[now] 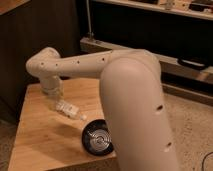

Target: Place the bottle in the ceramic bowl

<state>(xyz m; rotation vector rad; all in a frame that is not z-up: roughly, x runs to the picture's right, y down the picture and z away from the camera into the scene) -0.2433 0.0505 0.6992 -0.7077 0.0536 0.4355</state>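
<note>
Lab or workshop: wooden table (35,144), speckled floor (194,121), metal shelving rail (175,64).

Arm bent leftward, gripper (55,99) pointing down, fingers closed.

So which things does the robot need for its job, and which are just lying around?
For the job:
bottle
ceramic bowl
gripper, shut, at the bottle's end away from the bowl

Just there:
wooden table underneath
metal rack behind
speckled floor
</note>
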